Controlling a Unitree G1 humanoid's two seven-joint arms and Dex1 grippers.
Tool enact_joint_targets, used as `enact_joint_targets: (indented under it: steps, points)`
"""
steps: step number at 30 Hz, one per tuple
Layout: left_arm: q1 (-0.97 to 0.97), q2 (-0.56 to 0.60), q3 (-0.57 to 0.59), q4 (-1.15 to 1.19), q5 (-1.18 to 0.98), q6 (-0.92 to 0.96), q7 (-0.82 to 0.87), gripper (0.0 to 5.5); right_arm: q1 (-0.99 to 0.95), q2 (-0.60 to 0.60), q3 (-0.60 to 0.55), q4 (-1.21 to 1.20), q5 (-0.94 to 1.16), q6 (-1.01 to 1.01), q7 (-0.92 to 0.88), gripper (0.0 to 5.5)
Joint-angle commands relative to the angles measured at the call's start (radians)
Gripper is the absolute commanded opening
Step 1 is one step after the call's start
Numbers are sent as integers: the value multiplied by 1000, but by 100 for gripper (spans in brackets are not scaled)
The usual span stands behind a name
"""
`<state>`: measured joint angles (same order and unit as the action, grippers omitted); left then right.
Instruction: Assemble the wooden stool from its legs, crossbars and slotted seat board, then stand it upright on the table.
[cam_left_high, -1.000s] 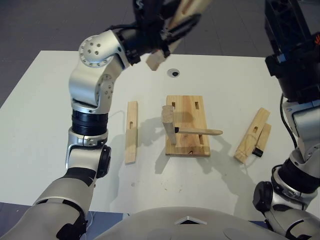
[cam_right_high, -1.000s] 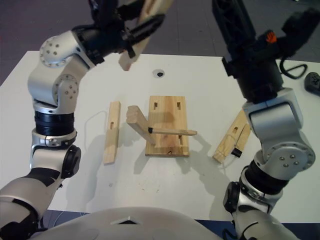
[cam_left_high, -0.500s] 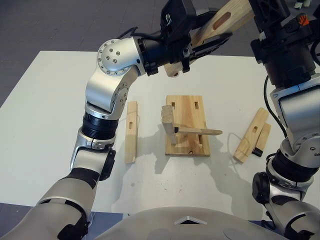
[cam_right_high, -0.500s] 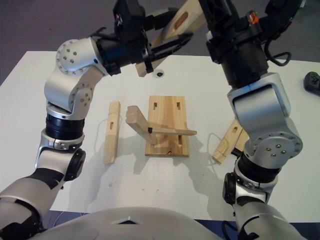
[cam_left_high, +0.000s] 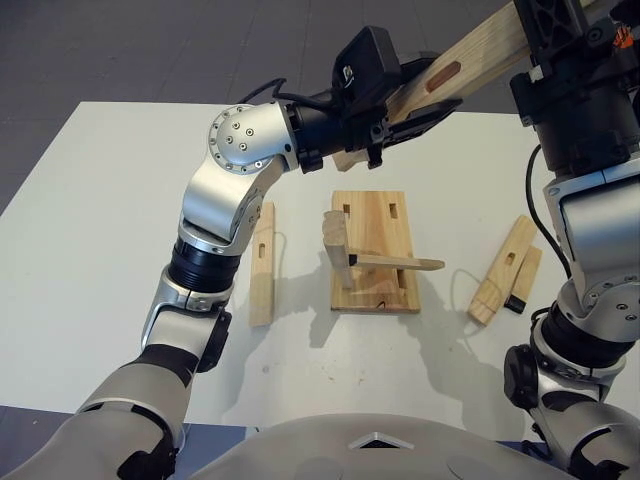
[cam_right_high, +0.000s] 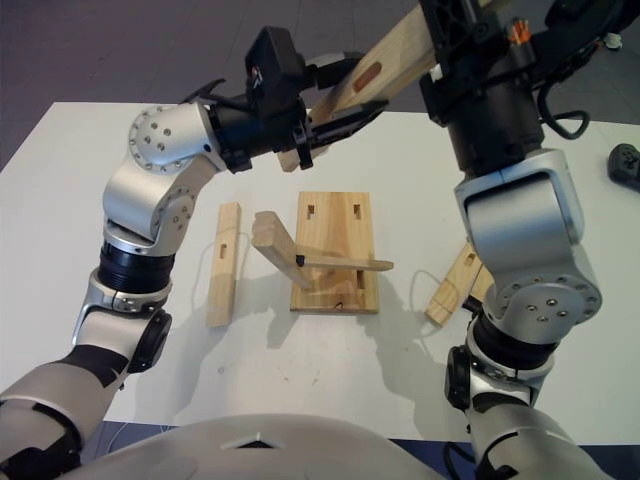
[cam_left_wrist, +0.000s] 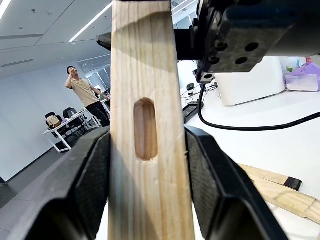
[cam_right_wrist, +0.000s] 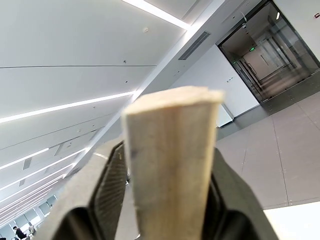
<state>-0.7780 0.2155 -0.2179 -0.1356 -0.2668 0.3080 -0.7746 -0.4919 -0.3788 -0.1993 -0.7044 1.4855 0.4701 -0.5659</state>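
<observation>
Your slotted leg (cam_left_high: 470, 62) hangs in the air above the far side of the worktop (cam_left_high: 100, 220), slanting from the upper middle of the frame up to the upper right corner, its oval slot facing the head camera. Your left hand (cam_left_high: 408, 95) pinches the leg near its lower end, one dark finger on each side of the wood and the slot just beyond the grip. Your right hand (cam_left_high: 540, 25) is clamped on the leg's higher end at the upper right, both fingers pressed against it.

Below, in the centre of the frame, the board (cam_left_high: 385, 225) lies flat on the worktop, two slots showing near its far edge. An upright leg (cam_left_high: 337, 240) rises by the board's left edge, and a crossbar (cam_left_high: 400, 264) juts from it to the right, across the board.

Left of the board, apart from it, a spare leg (cam_left_high: 262, 262) lies flat with its slots facing up. At the right of the frame, well apart from the board, another leg (cam_left_high: 503, 270) lies at a slant with a shorter piece (cam_left_high: 527, 275) touching its right side.
</observation>
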Motion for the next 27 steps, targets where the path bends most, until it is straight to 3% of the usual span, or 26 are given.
enact_joint_targets:
  steps: [1, 9, 10, 14, 17, 19, 23, 27]
  points:
    - [10, 6, -11, -5, 15, -12, 3, 206, 0, 21, 41, -20, -5, -11, 11, 119]
    - [16, 9, -16, 0, 13, -12, -1, 206, 50, -10, 1, -35, 27, -27, 42, 111]
    - [15, 15, -6, 1, 6, -3, 0, 242, 52, -16, -4, -33, 23, -28, 44, 111]
    - [-3, 49, 110, -2, -153, 153, -29, 300, 54, -51, -30, -20, -21, -30, 50, 103]
    - [-58, 136, 300, 43, -443, 435, -73, 353, 91, -100, -94, -21, -58, -34, 59, 103]
    - [-67, 211, 357, 60, -550, 555, -120, 382, 120, -118, -123, -28, -71, -35, 57, 103]
    - [4, 415, 315, 23, -607, 675, -321, 448, 205, -190, -210, -56, -73, -21, 55, 103]
    - [63, 503, 286, -55, -694, 771, -445, 521, 267, -232, -262, -49, -73, -16, 73, 103]
